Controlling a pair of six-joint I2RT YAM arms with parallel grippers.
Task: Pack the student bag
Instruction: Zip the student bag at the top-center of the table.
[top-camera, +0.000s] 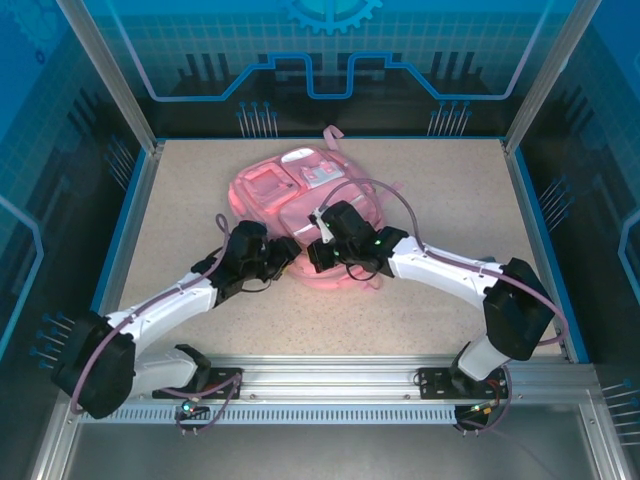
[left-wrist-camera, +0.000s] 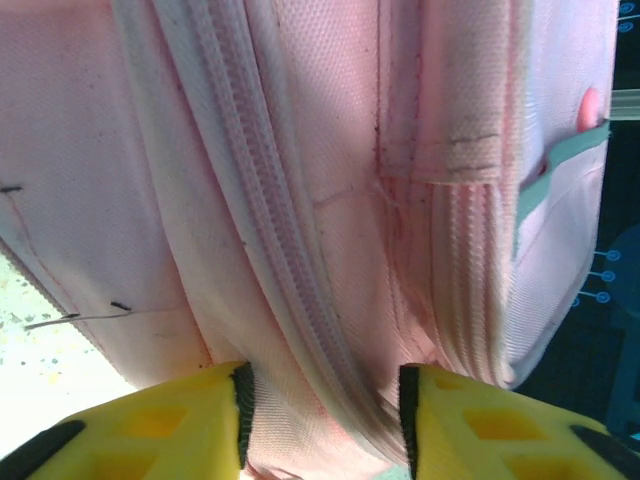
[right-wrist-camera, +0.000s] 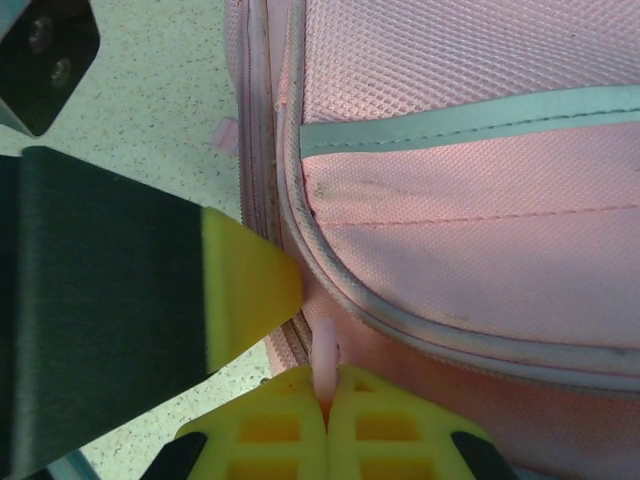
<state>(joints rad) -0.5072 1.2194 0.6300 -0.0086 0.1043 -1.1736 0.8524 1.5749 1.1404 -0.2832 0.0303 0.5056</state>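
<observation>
Unzipping appeared underway: right gripper (right-wrist-camera: 326, 388) pinched the zipper pull (right-wrist-camera: 326, 345), left gripper (left-wrist-camera: 325, 400) stood half-open astride the pink backpack (top-camera: 268, 190) zip (left-wrist-camera: 290, 260); next needed a steady pull

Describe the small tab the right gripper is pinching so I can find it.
Find the pink student bag lying mid-table. Along its zipped edge, the right gripper is shut on a small pale pink pull tab; it alone pokes up from closed yellow jaws.

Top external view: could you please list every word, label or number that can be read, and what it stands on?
No text can be read anywhere.
Whitish patch on the pink backpack: any print is too small and blurred to read.
Rear wall panel: gear and line graphics, no letters.
</observation>
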